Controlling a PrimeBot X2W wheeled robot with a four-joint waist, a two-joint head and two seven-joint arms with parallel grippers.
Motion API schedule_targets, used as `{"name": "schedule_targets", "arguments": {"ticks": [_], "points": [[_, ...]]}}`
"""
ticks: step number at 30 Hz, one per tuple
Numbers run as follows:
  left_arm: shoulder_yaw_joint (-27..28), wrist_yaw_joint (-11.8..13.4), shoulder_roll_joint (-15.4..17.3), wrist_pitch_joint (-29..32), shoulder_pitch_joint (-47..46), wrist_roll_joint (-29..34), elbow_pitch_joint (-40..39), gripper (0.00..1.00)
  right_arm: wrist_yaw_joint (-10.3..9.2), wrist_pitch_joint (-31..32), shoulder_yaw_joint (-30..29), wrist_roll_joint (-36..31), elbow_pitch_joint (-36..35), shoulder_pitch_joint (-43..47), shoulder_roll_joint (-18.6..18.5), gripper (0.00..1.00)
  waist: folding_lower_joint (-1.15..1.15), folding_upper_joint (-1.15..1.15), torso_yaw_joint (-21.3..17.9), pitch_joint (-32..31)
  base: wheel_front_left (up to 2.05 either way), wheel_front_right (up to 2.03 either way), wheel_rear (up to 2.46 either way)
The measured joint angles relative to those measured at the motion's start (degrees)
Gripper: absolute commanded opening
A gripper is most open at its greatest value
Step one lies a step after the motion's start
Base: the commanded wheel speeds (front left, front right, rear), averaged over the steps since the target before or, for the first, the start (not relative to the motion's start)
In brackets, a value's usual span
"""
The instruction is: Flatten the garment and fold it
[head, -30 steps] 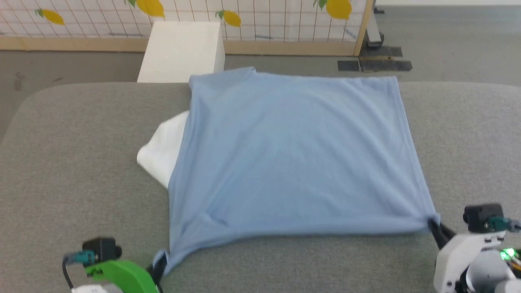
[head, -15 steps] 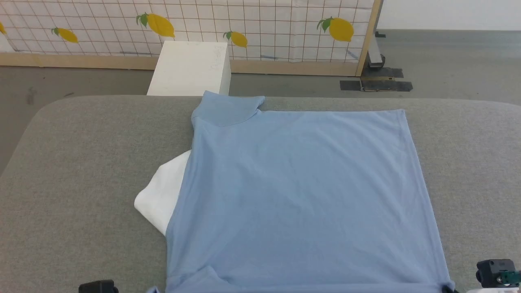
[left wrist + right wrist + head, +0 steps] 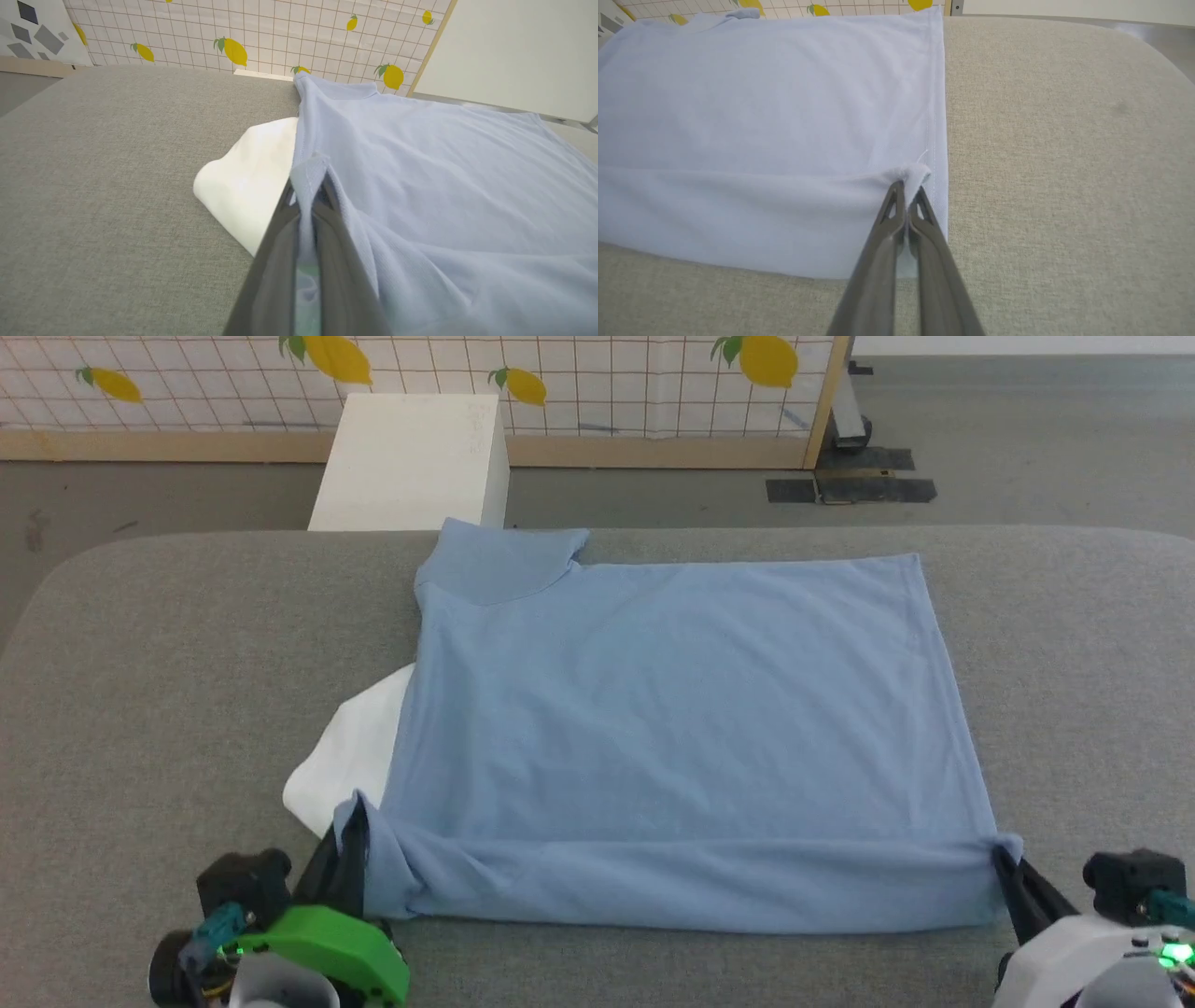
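Pinching garment (image 3: 681,709): left pincer (image 3: 353,805), right pincer (image 3: 1003,851)

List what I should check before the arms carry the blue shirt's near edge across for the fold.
1. The left gripper is shut on the near left corner of the garment: ok.
2. The right gripper is shut on the near right corner: ok.
3. Near edge turned up in an even band between both corners: ok.
4. Body of the garment flat, no big wrinkles: ok.
5. Nothing else under it on the table: not ok, a white cloth sticks out from under its left side.
6. White cloth free of the left grip: ok, it lies right beside that gripper.
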Motion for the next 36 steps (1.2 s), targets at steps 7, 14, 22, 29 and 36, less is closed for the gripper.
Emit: {"name": "schedule_targets", "arguments": {"ticks": [7, 14, 22, 29, 36], "points": [[0.04, -3.34, 1.57, 0.75, -9.90, 0.98, 6.28, 0.00, 0.00, 1.78, 2.14, 0.03, 2.26, -8.27, -3.23, 0.00, 0.00, 0.00, -0.80, 2.72, 0.00, 0.00, 0.00], [-0.67, -5.87, 2.09, 6.53, -17.62, 0.26, 11.95, 0.00, 0.00, 6.73, 2.45, 1.35, 7.38, -16.24, -5.24, 0.00, 0.00, 0.00, -1.11, 6.32, 0.00, 0.00, 0.00], [-2.08, -8.55, 2.29, 18.94, -23.14, -4.21, 19.69, 0.00, 0.00, 16.88, 3.46, 4.79, 14.17, -23.90, -6.23, 0.00, 0.00, 0.00, -1.11, 11.02, 0.00, 0.00, 0.00], [-0.62, -9.10, 2.75, 26.95, -25.16, -9.82, 20.63, 1.00, 0.00, 25.29, 2.97, 8.25, 17.00, -28.33, -6.39, 0.45, 0.00, 0.00, -1.17, 12.30, 0.00, 0.00, 0.00], [1.85, -6.20, 2.20, 13.80, -22.21, -7.61, 18.06, 1.00, -0.01, 21.76, 0.15, 8.88, 16.17, -26.76, -4.27, 1.00, 0.00, 0.00, -0.74, 9.81, 0.00, 0.00, 0.00]]}}
